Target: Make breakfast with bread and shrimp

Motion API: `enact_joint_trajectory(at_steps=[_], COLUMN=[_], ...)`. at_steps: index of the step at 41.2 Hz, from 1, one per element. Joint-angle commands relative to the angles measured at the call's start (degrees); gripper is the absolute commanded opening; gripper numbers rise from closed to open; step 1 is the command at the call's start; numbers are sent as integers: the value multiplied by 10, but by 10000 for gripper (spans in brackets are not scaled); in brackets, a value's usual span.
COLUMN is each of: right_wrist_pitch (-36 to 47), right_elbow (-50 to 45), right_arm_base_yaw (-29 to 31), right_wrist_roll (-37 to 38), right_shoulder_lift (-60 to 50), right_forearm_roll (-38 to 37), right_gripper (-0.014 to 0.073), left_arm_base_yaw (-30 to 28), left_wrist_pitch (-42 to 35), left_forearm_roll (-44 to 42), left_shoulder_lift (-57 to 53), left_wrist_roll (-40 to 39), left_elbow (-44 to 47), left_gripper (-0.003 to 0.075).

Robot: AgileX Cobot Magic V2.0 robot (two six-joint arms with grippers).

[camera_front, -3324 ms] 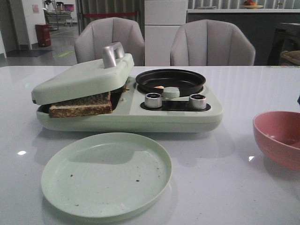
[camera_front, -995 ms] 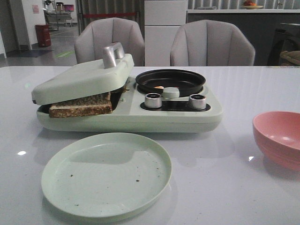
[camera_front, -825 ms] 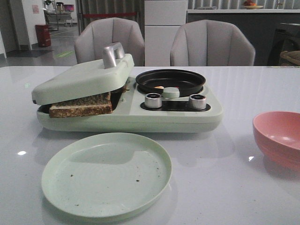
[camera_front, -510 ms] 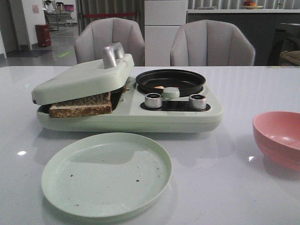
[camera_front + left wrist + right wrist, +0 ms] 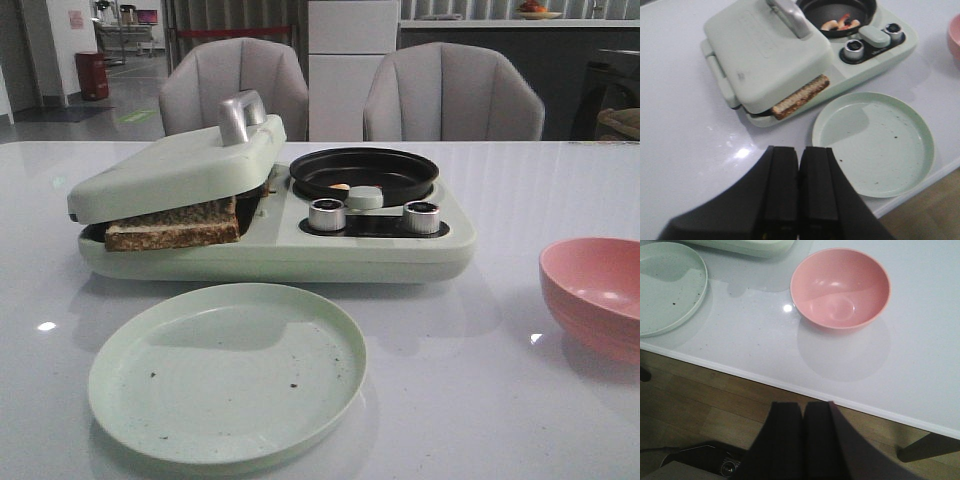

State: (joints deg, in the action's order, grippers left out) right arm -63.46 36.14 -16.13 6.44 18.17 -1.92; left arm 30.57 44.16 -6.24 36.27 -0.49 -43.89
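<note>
White worktop (image 5: pixel 500 400) carries everything. Bread (image 5: pixel 172 225) lies clamped under the tilted lid (image 5: pixel 175 165) of the green cooker (image 5: pixel 300 250), only its crusty front edge showing. Shrimp (image 5: pixel 840 22) sits in the black pan (image 5: pixel 363 170), mostly hidden from the front by the rim. Pale plate (image 5: pixel 227 370) lies just before the cooker; pink bowl (image 5: pixel 597 292) is cut off at the edge. Left fingers (image 5: pixel 800 185) and right fingers (image 5: pixel 804 432) are pressed together, holding nothing; the right ones hang off the worktop's edge.
</note>
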Motion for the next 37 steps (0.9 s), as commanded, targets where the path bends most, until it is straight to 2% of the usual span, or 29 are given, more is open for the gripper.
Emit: enact_joint_trajectory(at_steps=[1, 9, 18, 23, 33, 37], right_wrist_pitch=[39, 39, 39, 39, 39, 39], right_elbow=[13, 13, 13, 13, 13, 13], right_arm_base_yaw=[1, 1, 1, 1, 1, 1], right_wrist_roll=[-1, -1, -1, -1, -1, -1], right_shoulder_lift=[5, 5, 5, 5, 5, 5], right_forearm_roll=[-7, -7, -7, -7, -7, -7], right_gripper=[45, 45, 45, 45, 45, 45], left_arm_base_yaw=[-36, -114, -200, -237, -266, -266], left_wrist_pitch=[-50, -109, -251, -299, -403, -397], left_forearm_roll=[-10, -10, 21, 53, 69, 66], left_shoulder_lift=[-36, -129, -252, -311, -367, -378], left_wrist_roll=[5, 9, 9, 9, 9, 9], left_elbow=[9, 106, 267, 346, 443, 443], left_gripper=[102, 102, 102, 102, 101, 101])
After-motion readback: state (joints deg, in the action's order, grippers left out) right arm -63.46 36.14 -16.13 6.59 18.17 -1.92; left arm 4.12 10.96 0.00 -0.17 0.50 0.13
